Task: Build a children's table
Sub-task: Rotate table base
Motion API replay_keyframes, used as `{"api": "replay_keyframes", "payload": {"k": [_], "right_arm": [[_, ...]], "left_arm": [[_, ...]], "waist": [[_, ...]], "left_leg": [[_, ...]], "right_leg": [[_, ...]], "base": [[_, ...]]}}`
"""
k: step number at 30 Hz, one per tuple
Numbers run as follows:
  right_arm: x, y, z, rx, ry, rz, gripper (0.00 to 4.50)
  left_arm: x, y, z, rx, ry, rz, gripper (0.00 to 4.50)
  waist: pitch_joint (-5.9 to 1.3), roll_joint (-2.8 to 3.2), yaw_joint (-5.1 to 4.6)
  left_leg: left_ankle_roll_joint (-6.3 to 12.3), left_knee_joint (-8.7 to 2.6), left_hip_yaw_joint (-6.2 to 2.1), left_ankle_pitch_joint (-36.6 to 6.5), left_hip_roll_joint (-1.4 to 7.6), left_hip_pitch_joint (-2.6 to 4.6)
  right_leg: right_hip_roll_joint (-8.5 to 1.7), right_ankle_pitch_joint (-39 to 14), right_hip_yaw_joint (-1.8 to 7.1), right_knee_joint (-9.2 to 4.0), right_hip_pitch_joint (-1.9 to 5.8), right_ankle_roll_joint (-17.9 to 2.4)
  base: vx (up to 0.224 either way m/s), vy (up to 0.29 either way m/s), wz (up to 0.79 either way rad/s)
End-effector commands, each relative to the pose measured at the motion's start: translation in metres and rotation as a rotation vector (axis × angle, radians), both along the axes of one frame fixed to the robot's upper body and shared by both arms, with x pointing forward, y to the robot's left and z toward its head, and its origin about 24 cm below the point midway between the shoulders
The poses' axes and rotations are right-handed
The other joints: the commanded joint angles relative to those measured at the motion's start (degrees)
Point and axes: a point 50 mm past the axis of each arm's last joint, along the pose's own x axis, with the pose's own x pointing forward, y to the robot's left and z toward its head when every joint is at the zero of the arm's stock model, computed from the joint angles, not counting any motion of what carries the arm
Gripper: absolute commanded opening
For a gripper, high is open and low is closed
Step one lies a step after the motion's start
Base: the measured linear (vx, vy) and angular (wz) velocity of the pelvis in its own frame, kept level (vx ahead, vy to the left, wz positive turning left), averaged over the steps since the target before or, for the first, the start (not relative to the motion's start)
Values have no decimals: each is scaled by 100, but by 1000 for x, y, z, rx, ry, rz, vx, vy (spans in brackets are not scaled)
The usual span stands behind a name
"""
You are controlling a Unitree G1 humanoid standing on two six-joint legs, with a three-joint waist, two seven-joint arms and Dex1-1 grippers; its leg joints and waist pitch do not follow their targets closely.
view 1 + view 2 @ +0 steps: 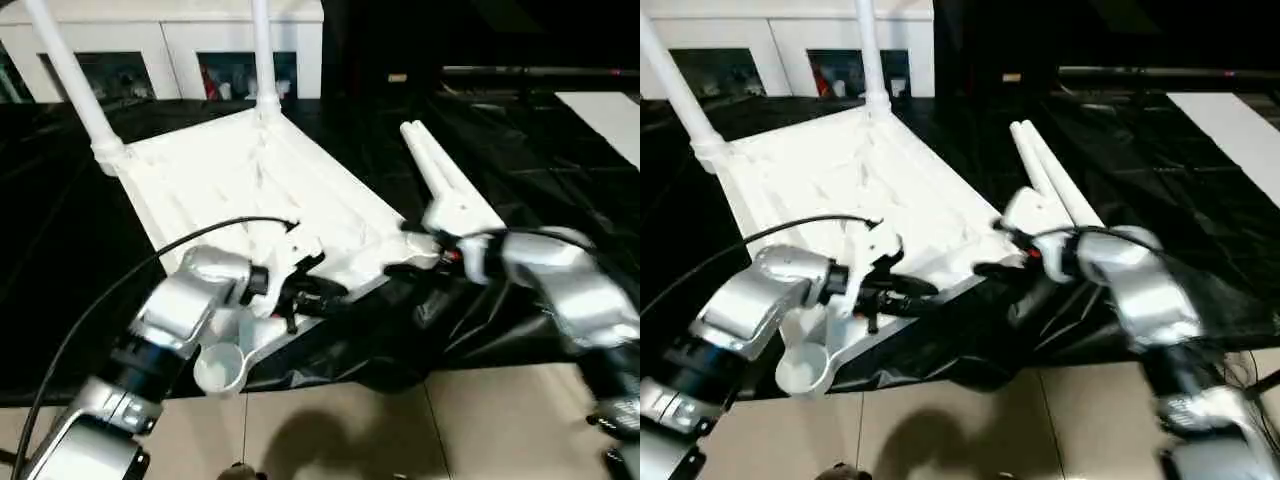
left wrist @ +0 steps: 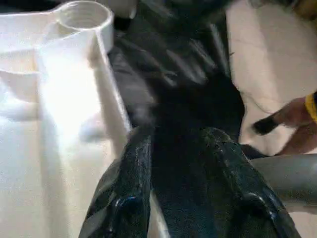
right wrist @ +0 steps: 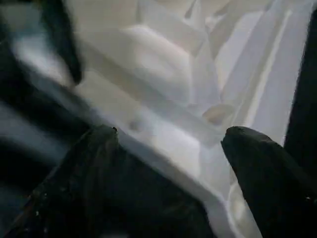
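The top [image 1: 250, 190] lies ribs-up on black sheeting [image 1: 480, 330], two legs [image 1: 262, 50] socketed, two [image 1: 430, 165] loose beside it. Both my fingers, left [image 1: 300, 292] and right [image 1: 405, 268], are spread at its near rim. Light, stiff, slick plastic; I'd grip the rim.

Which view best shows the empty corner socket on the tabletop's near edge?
The left wrist view: the empty corner socket faces the camera, its round mouth open. Both eye views show it whole but smaller, below the left gripper. The right wrist view shows ribs instead.
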Motion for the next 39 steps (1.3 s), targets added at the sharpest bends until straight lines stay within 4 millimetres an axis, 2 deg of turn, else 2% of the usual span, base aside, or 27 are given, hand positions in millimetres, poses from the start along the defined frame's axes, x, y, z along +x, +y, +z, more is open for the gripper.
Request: {"api": "replay_keyframes", "payload": {"k": [1,4,9,13,14,15,16,17,21,24,29,32,34,38,39], "right_arm": [[-9,2,-1,-19,40,46,382],[-13,2,-2,-25,48,48,382],[-14,3,-2,-23,50,45,382],[-15,5,0,-27,53,39,382],[-16,5,1,-25,54,39,382],[-16,5,1,-24,54,39,382],[-16,6,1,-24,54,39,382],[-16,6,1,-24,53,39,382],[-15,8,1,-23,52,38,382],[-13,10,1,-19,46,35,382],[-10,12,2,-14,21,19,382],[-7,11,3,-1,1,-9,382],[-5,10,4,14,-13,-32,382],[5,12,8,61,-78,-123,382],[12,12,10,85,-109,-198,382]], "left_arm": [[-1,-4,-5,86,-44,-18,168],[1,-2,-9,156,-88,-9,168],[6,10,-12,247,-125,18,168],[8,20,-13,297,-144,43,168],[11,28,-12,313,-155,69,168],[11,30,-11,316,-157,75,168],[12,34,-10,324,-162,87,168],[14,41,-9,330,-167,109,168],[21,68,-1,364,-184,187,168],[24,81,2,374,-192,236,168],[26,103,5,422,-195,296,168],[28,115,9,445,-202,332,168],[29,117,11,434,-211,344,168],[31,112,19,383,-227,350,168],[30,107,23,342,-227,342,168]], "waist": [[-417,24,-12],[-434,25,-9],[-422,28,-22],[-412,34,-19],[-412,33,-19],[-407,-8,-11],[-399,10,-15],[-402,-6,-20],[-389,0,-36],[-383,22,-47],[-406,44,-18],[-424,56,16],[-428,47,12],[-427,49,0],[-418,55,15]], "left_leg": [[290,-336,5,-669,34,83],[305,-321,2,-618,30,72],[242,-328,-1,-752,25,82],[190,-336,-1,-780,32,86],[169,-336,-1,-825,29,92],[164,-337,0,-835,26,85],[146,-340,2,-873,23,87],[138,-341,2,-879,22,87],[71,-353,-3,-981,14,95],[32,-356,-2,-1061,12,112],[-10,-363,-12,-983,28,115],[4,-347,-5,-859,27,121],[9,-344,-2,-766,15,102],[-46,-349,-1,-834,12,101],[-66,-350,5,-858,19,117]], "right_leg": [[-253,35,248,-431,381,-1301],[-260,176,247,-416,382,-1324],[-262,-103,242,-438,372,-1295],[-259,-129,245,-434,358,-1316],[-261,-201,245,-438,359,-1302],[-268,-296,250,-439,364,-1273],[-272,-454,248,-456,352,-1233],[-271,-499,248,-459,356,-1213],[-267,-848,242,-488,333,-1088],[-260,-953,243,-498,304,-1067],[-266,-703,248,-455,301,-1130],[-265,-369,254,-418,302,-1206],[-263,-196,250,-401,313,-1237],[-275,-286,245,-404,309,-1284],[-284,-348,254,-414,298,-1268]], "base": [[0,0,0],[0,0,0],[0,0,0],[0,0,0],[0,0,0],[0,0,0],[0,0,0],[0,0,0],[0,0,0],[0,0,0],[0,0,0],[0,0,0],[0,0,0],[0,0,0],[0,0,0]]}}
